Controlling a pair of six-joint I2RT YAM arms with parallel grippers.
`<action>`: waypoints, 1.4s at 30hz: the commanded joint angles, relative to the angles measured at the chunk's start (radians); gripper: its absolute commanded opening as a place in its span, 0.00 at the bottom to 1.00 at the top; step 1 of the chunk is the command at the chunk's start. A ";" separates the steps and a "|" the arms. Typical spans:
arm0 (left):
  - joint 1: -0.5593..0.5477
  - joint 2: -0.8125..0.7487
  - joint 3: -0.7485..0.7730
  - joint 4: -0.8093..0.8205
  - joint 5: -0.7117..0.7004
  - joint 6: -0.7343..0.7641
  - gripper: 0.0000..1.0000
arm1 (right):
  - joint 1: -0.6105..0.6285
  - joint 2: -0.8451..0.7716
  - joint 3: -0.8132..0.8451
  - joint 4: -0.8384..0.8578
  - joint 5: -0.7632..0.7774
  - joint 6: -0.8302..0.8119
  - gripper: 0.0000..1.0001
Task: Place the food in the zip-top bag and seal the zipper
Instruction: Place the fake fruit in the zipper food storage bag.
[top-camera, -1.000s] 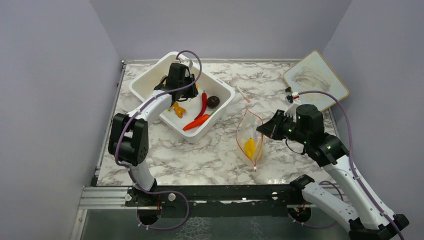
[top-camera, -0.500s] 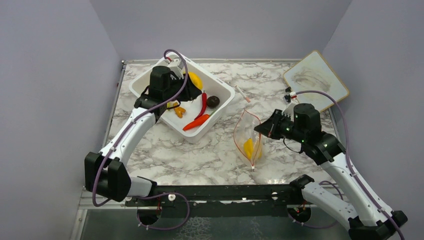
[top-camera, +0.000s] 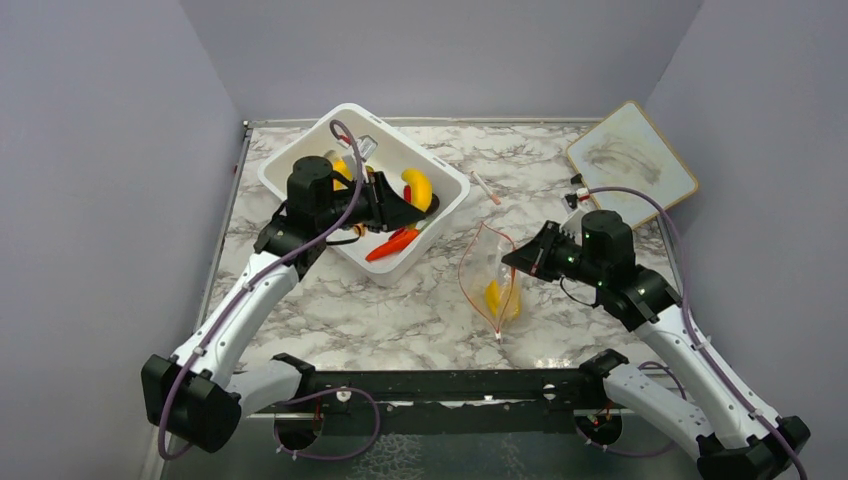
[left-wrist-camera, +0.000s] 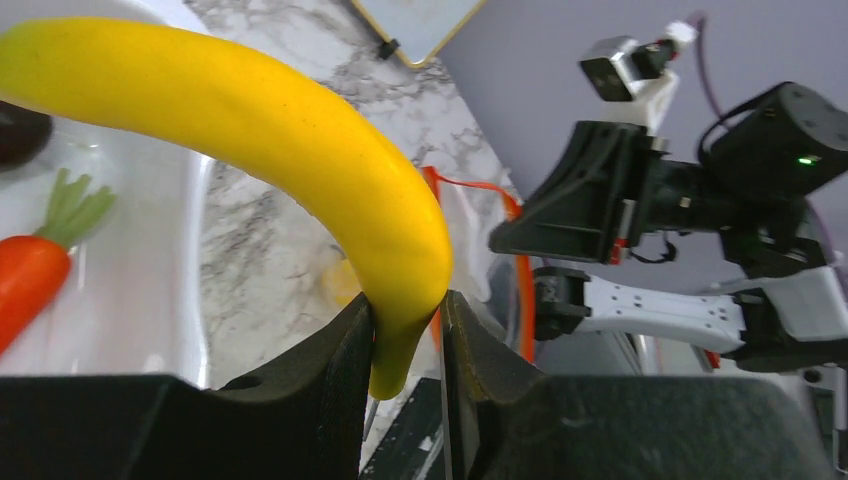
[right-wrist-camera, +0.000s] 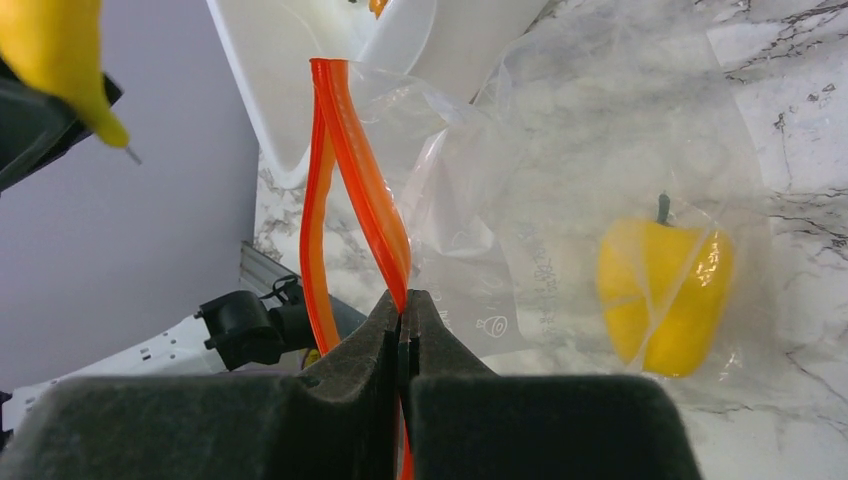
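Over the marble table (top-camera: 400, 310), my left claw (left-wrist-camera: 408, 312) is clamped on the banana (left-wrist-camera: 250, 110), zip-top bag (top-camera: 485, 265) gaping off to its right, my right claw (right-wrist-camera: 402, 305) pinching the zipper (right-wrist-camera: 350, 150).

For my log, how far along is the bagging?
Done: yellow toy pepper inside the clear plastic zip-top bag. In hand: left hand grips the yellow toy banana; right hand pinches the red-orange zipper strip, mouth open. Left: orange toy carrot in the white plastic tub, then sealing.

Left hand (left-wrist-camera: 405, 335) and right hand (right-wrist-camera: 403, 325) both closed
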 joint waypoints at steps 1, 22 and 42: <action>-0.030 -0.099 -0.040 0.136 0.095 -0.177 0.00 | -0.003 0.000 -0.017 0.074 -0.029 0.049 0.01; -0.287 -0.157 -0.186 0.554 0.037 -0.693 0.00 | -0.003 0.076 -0.040 0.245 -0.029 0.137 0.01; -0.363 -0.052 -0.366 0.751 -0.062 -0.817 0.00 | -0.003 0.025 -0.079 0.326 -0.090 0.098 0.01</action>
